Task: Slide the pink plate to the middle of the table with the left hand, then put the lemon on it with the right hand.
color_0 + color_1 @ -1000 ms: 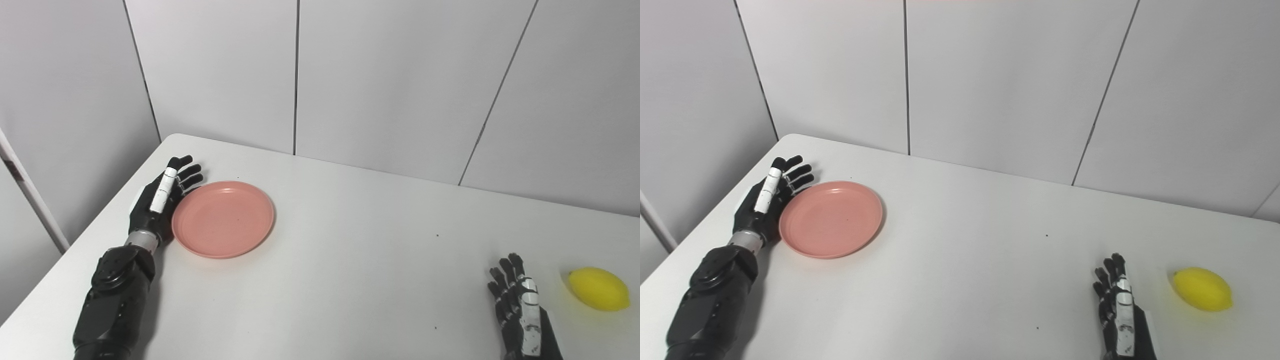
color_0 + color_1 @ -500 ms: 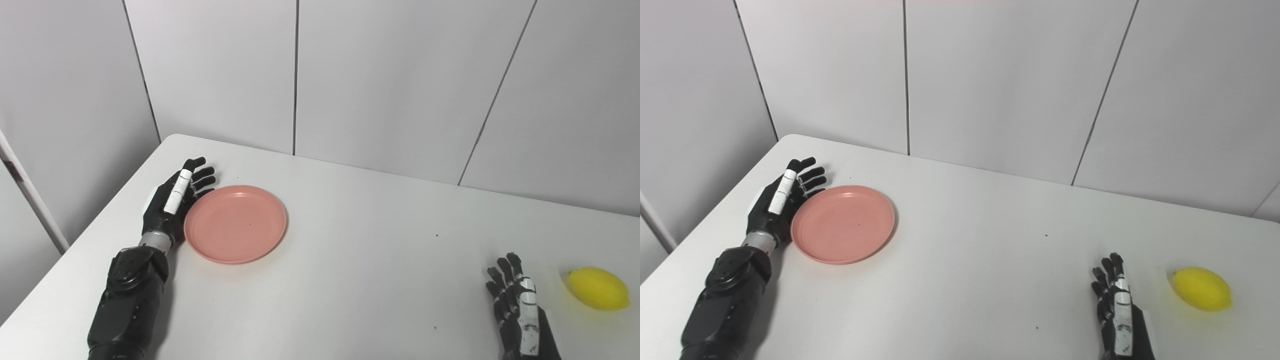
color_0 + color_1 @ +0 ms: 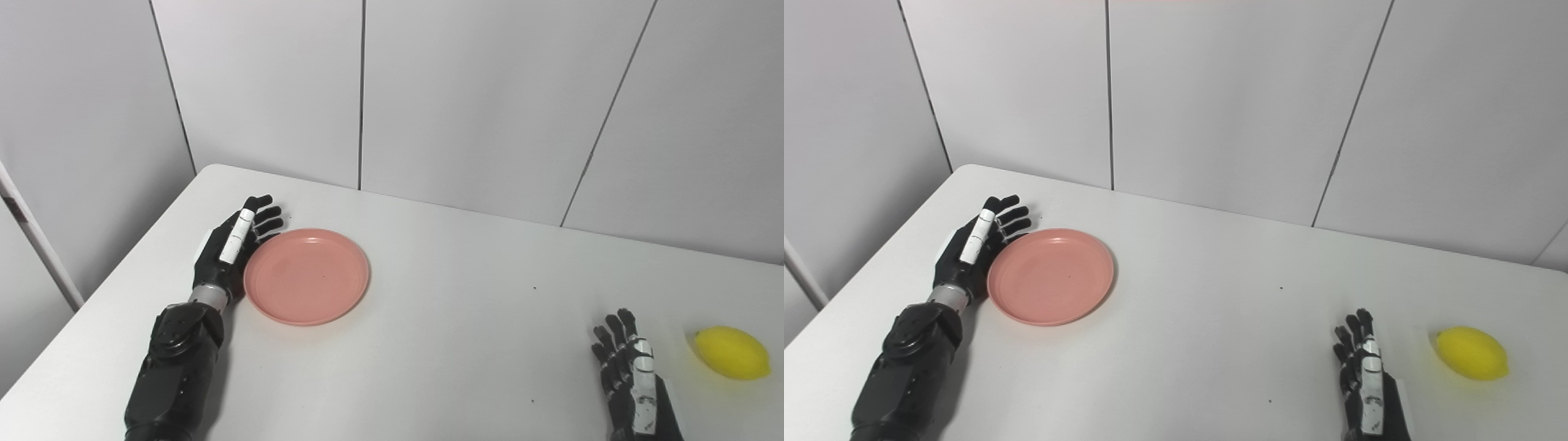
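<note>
A round pink plate lies flat on the left part of the white table. My left hand is open, fingers straight, standing on edge with its palm against the plate's left rim. A yellow lemon lies near the table's right edge. My right hand is open and empty, resting at the front right, a short way left of the lemon and apart from it. In the right eye view the plate, left hand, lemon and right hand stand the same way.
Grey wall panels stand close behind the table's far edge. The table's left edge runs diagonally beside my left arm. A few small dark specks mark the tabletop.
My left hand has pushed the pink plate to the right, toward the table's middle, staying against its left rim. The right hand has barely moved and the lemon has not.
</note>
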Robot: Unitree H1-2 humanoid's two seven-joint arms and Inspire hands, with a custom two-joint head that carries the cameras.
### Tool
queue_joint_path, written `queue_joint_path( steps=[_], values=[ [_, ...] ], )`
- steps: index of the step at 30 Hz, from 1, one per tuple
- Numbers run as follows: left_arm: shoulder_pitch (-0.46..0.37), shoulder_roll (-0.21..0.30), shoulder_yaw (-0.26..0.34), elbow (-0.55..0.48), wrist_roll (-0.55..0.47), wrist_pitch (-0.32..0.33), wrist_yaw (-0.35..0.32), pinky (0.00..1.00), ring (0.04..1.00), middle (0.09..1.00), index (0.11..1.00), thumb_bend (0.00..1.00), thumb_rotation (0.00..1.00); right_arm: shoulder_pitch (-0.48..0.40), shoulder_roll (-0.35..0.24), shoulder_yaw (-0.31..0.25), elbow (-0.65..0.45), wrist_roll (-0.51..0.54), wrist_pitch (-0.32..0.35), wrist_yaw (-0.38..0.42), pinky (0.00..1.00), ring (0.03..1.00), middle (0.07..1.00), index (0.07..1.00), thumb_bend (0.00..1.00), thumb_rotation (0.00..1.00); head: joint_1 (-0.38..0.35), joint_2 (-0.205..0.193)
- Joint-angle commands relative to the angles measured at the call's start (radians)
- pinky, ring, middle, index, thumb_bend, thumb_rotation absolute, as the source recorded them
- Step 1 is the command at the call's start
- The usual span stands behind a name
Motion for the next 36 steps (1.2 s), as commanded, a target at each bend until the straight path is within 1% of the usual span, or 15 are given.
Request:
queue_joint_path(
  steps=[1, 7, 13, 16, 20, 22, 26, 29, 33, 36],
  values=[
    [0.001, -0.012, -0.011, 0.000, 0.010, 0.021, 0.002, 0.71, 0.760, 0.752, 0.740, 0.89, 0.70, 0.046, 0.022, 0.012, 0.040, 0.006, 0.007, 0.002, 1.00, 0.969, 0.988, 1.000, 0.74, 1.00, 0.000, 0.001],
    [0.002, -0.015, -0.022, 0.001, 0.006, 0.022, -0.009, 0.72, 0.768, 0.761, 0.743, 0.86, 0.69, 0.045, 0.025, 0.012, 0.043, 0.011, 0.006, 0.003, 1.00, 0.968, 0.989, 1.000, 0.74, 1.00, -0.002, 0.002],
    [0.004, -0.020, -0.040, -0.002, 0.016, 0.031, -0.006, 0.72, 0.781, 0.792, 0.762, 0.85, 0.72, 0.042, 0.027, 0.013, 0.043, 0.008, 0.004, 0.001, 1.00, 0.968, 0.988, 1.000, 0.74, 1.00, -0.004, 0.001],
    [0.005, -0.026, -0.045, -0.005, 0.011, 0.037, -0.005, 0.74, 0.791, 0.797, 0.758, 0.85, 0.72, 0.042, 0.028, 0.013, 0.046, 0.006, 0.000, 0.000, 1.00, 0.965, 0.987, 0.998, 0.74, 1.00, -0.005, 0.002],
    [0.006, -0.035, -0.043, -0.004, -0.004, 0.042, -0.011, 0.76, 0.813, 0.813, 0.765, 0.83, 0.70, 0.045, 0.030, 0.014, 0.034, 0.005, 0.010, -0.004, 1.00, 0.961, 0.984, 0.994, 0.75, 1.00, -0.006, 0.005],
    [0.007, -0.039, -0.049, -0.001, 0.009, 0.035, -0.007, 0.76, 0.813, 0.815, 0.770, 0.83, 0.71, 0.047, 0.028, 0.016, 0.031, 0.004, 0.013, -0.004, 1.00, 0.963, 0.985, 0.995, 0.75, 1.00, -0.006, 0.006],
    [0.005, -0.047, -0.057, 0.011, 0.027, 0.023, 0.005, 0.74, 0.788, 0.789, 0.742, 0.84, 0.72, 0.050, 0.029, 0.017, 0.022, 0.007, 0.022, -0.008, 1.00, 0.962, 0.985, 0.999, 0.75, 1.00, -0.006, 0.007],
    [0.005, -0.058, -0.057, 0.017, 0.032, 0.021, 0.011, 0.73, 0.781, 0.783, 0.734, 0.86, 0.72, 0.050, 0.028, 0.019, 0.023, 0.001, 0.014, -0.009, 1.00, 0.960, 0.983, 0.998, 0.74, 1.00, -0.006, 0.009],
    [0.005, -0.077, -0.055, 0.018, 0.032, 0.024, 0.026, 0.72, 0.775, 0.774, 0.743, 0.88, 0.71, 0.050, 0.028, 0.020, 0.022, 0.006, 0.017, -0.008, 1.00, 0.962, 0.983, 0.998, 0.74, 1.00, -0.007, 0.009],
    [0.009, -0.089, -0.054, 0.010, 0.033, 0.036, 0.034, 0.74, 0.789, 0.791, 0.759, 0.89, 0.70, 0.050, 0.028, 0.021, 0.022, 0.004, 0.015, -0.008, 1.00, 0.960, 0.983, 0.998, 0.75, 1.00, -0.008, 0.009]
  ],
)
